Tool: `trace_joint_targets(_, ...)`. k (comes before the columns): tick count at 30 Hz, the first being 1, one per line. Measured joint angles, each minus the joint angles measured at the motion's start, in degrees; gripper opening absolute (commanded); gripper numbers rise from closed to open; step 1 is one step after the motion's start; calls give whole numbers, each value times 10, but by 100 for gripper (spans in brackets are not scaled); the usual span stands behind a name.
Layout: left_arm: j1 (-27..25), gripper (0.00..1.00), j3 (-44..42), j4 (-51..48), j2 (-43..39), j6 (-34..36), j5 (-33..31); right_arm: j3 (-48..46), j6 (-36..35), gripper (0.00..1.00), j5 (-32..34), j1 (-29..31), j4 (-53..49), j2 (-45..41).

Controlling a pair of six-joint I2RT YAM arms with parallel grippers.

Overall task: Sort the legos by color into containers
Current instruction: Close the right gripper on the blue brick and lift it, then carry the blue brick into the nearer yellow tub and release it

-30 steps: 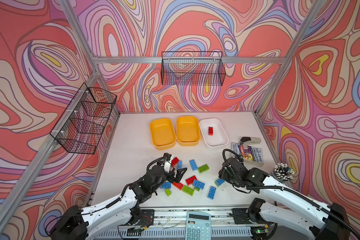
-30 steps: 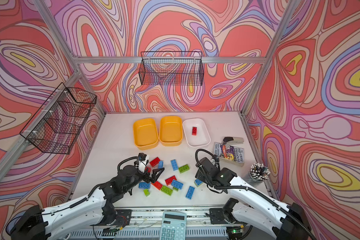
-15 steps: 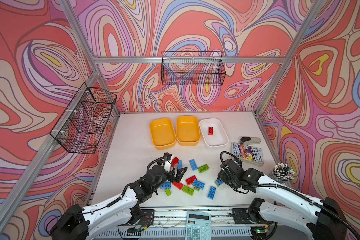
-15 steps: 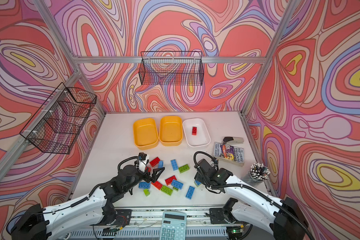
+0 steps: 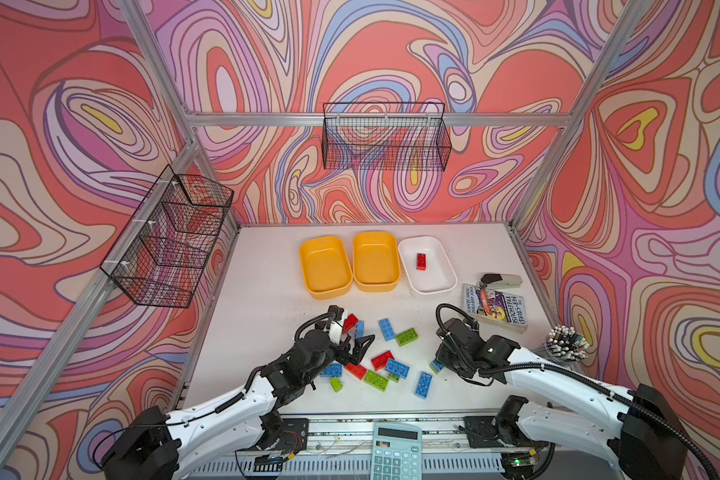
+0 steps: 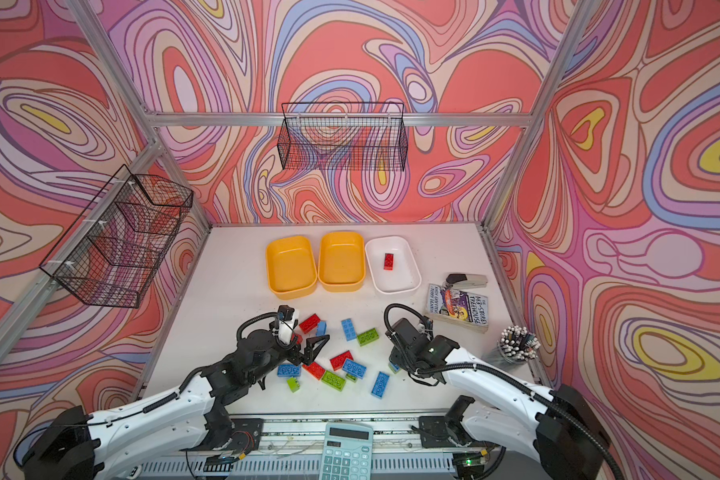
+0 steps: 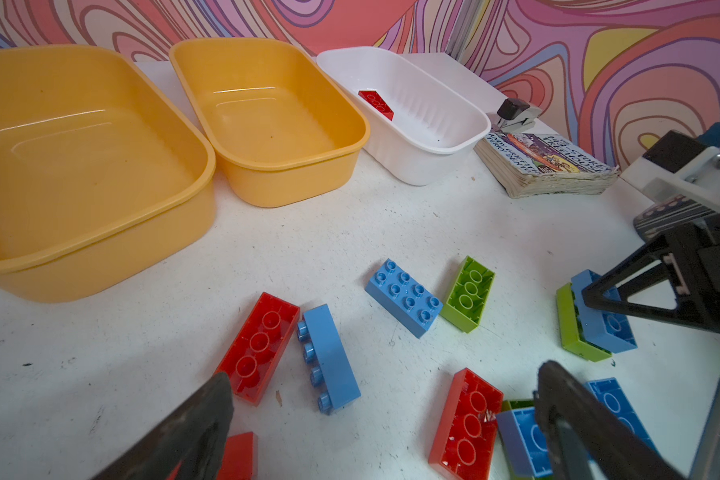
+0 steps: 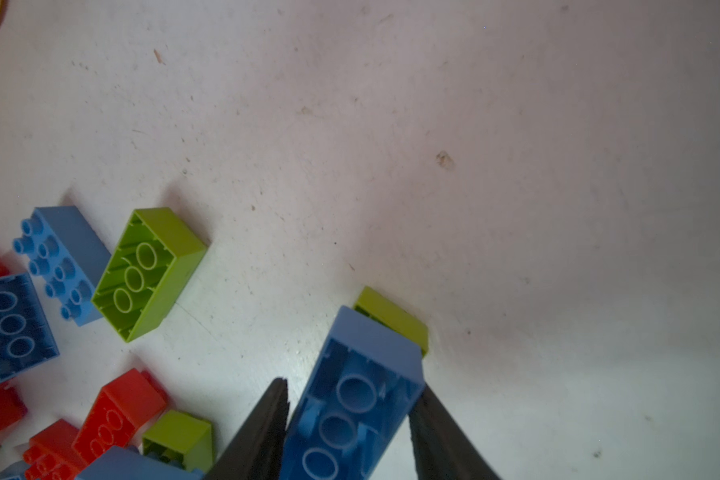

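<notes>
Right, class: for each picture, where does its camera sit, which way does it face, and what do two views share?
Top views: high above the robot's base, looking down over the table to the back wall; both arms show.
Left wrist: low, facing the tubs; open left gripper shows.
Right wrist: faces down; right gripper flanks a blue brick.
Both wrist views share that brick.

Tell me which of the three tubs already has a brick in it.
The white tub, at the right end of the row beside the book. It holds a single red brick, while the two yellow-orange tubs beside it are both empty.
</notes>
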Motion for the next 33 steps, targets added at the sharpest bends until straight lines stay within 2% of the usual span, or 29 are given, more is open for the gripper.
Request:
trace_joint_targets(9,0,100,0,0,0,0,0,1,-7,33,0,0,14,10)
trace_joint_targets(17,0,100,0,-2,-9,0,-1,32,-26,30,13,0,-8,15)
trace_joint_targets(25,0,100,4,-25,-11,0,-9,155,-101,30,57,-3,-6,75)
trace_joint_targets(33,0,100,26,-56,-9,-9,-10,346,-236,28,46,-56,66,254)
